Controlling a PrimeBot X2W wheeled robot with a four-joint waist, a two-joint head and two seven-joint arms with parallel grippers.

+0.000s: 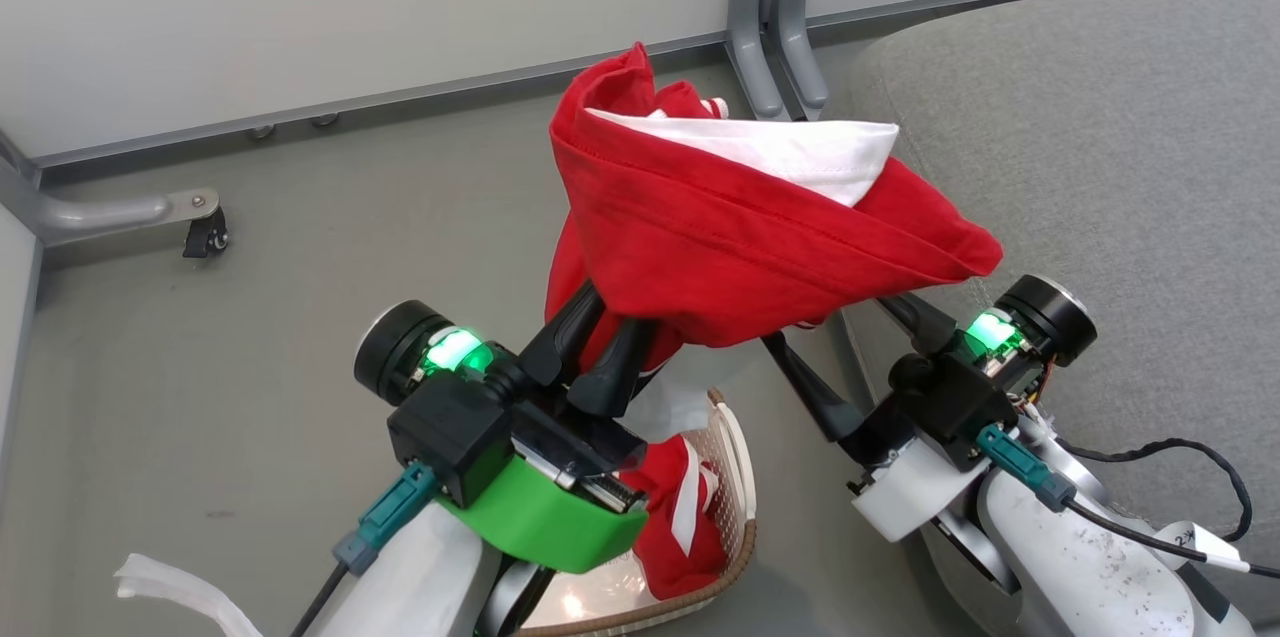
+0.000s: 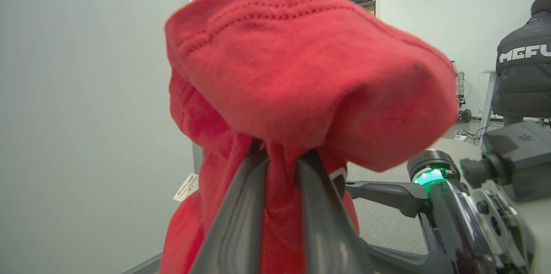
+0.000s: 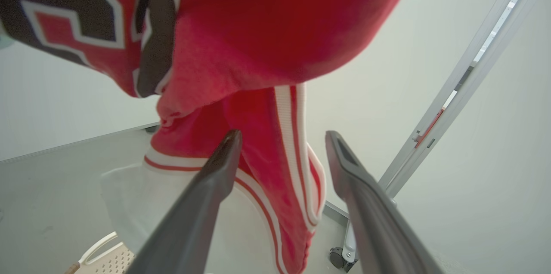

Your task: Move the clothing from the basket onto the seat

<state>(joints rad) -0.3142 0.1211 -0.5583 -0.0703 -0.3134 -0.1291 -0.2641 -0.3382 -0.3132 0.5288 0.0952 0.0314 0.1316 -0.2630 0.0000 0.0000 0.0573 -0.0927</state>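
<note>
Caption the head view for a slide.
Left gripper holds a red garment above the basket, beside the grey seat.

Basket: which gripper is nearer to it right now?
Left. The left gripper hangs above the basket, shut on a red garment; the right gripper, open, sits off to its side beside the sofa cushion.

The head camera looks steeply down on the raised red garment, with the basket beneath it and the seat to its right. The left wrist camera faces level across the room, pressed against the garment. The right wrist camera looks roughly level from just below it. All three views share the garment.
</note>
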